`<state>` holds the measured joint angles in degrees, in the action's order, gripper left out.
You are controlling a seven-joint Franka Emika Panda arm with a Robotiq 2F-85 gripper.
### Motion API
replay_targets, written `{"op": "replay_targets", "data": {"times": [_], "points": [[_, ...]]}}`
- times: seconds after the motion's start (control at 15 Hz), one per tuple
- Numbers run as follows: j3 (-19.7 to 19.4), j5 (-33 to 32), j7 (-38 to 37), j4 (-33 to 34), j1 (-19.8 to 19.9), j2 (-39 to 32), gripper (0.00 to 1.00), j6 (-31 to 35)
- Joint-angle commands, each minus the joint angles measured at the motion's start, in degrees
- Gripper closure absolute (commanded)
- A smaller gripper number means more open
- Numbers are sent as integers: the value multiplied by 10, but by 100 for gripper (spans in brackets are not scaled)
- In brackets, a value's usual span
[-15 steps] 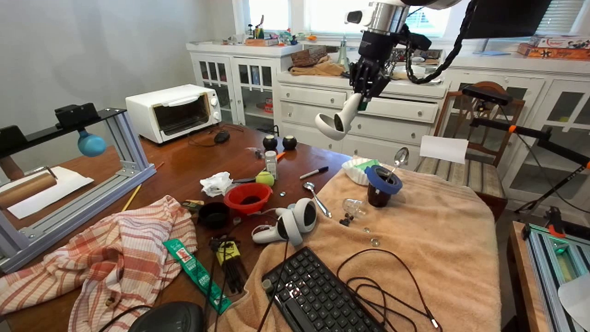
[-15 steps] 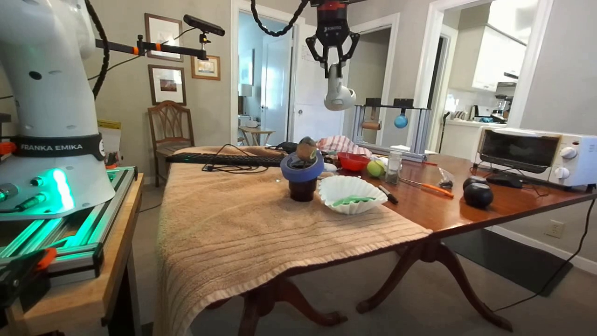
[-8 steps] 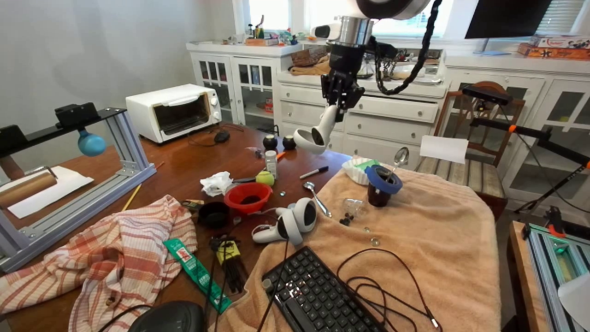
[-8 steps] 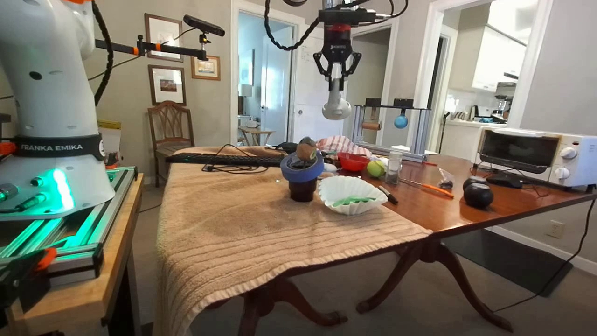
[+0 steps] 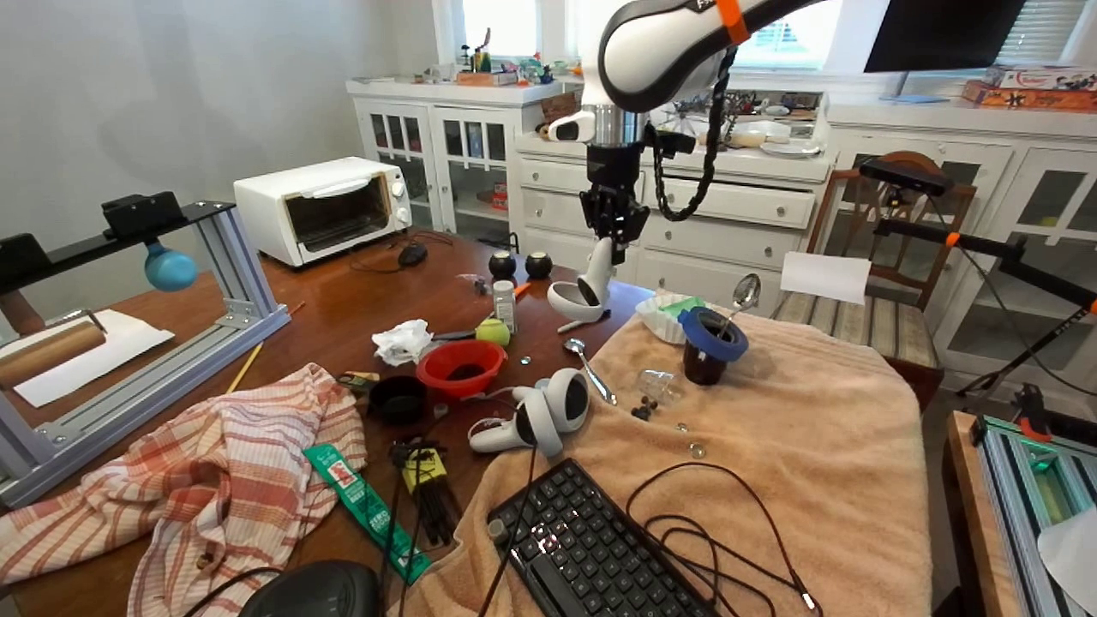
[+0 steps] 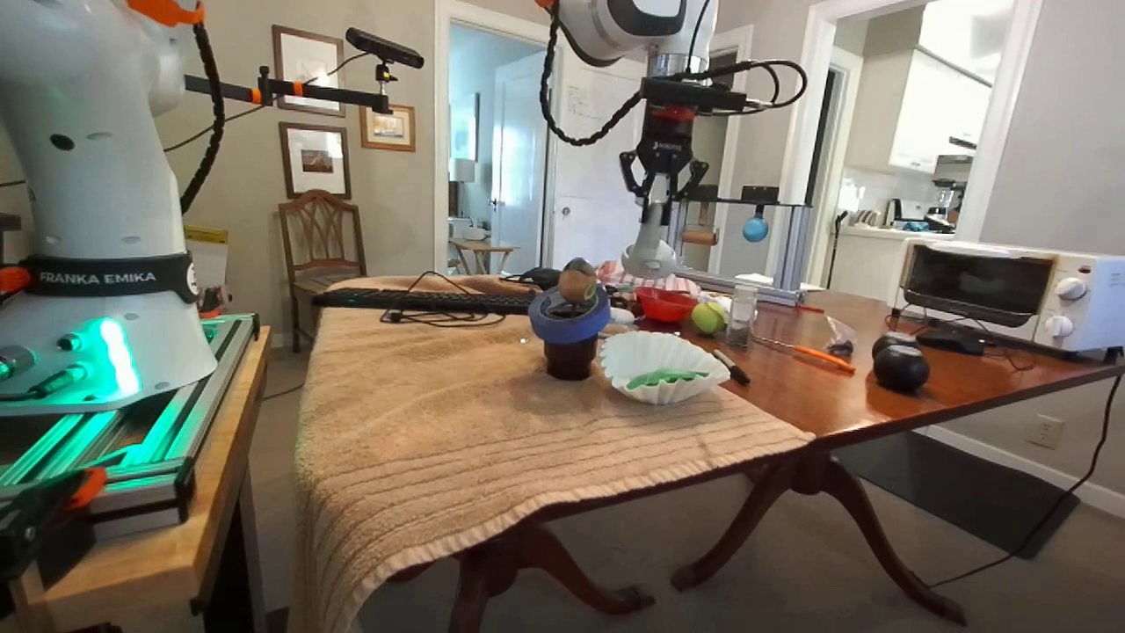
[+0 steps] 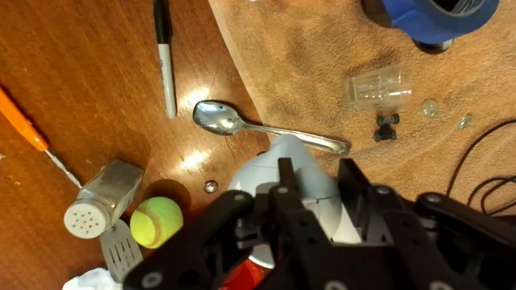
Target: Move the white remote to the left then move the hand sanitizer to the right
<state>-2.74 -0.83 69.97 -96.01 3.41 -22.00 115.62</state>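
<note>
In an exterior view with the robot base on the left, the grip reads clearly: the gripper is clamped on the handle of the white remote (VR-type controller), jaws only as far apart as that handle. It's up in the air over the wood table, ring end down. You also get the tan towel hanging over the near edge, and 3 framed pictures on the wall.

In an exterior view facing the white drawers, the jaws blur into a dark clump and the ring blocks part of a marker. This angle alone shows the green packet, near left. More white controller gear lies by the keyboard; it's 2 pieces.

Wrist view: fingers sit on both sides of the handle and hide lots of the remote. The red bowl is down to a sliver, and the blue tape gets cut off. Only here can you make out the holes in the shaker lid.
</note>
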Motion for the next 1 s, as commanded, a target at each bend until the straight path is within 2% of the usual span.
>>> {"op": "replay_targets", "data": {"times": [0.0, 0.73, 0.93], "points": [[16, -18, 1, 68, 11, -54, 92, -57], [40, -44, 13, 176, 10, -160, 92, -150], [44, -52, 12, 202, 7, -185, 92, -156]]}}
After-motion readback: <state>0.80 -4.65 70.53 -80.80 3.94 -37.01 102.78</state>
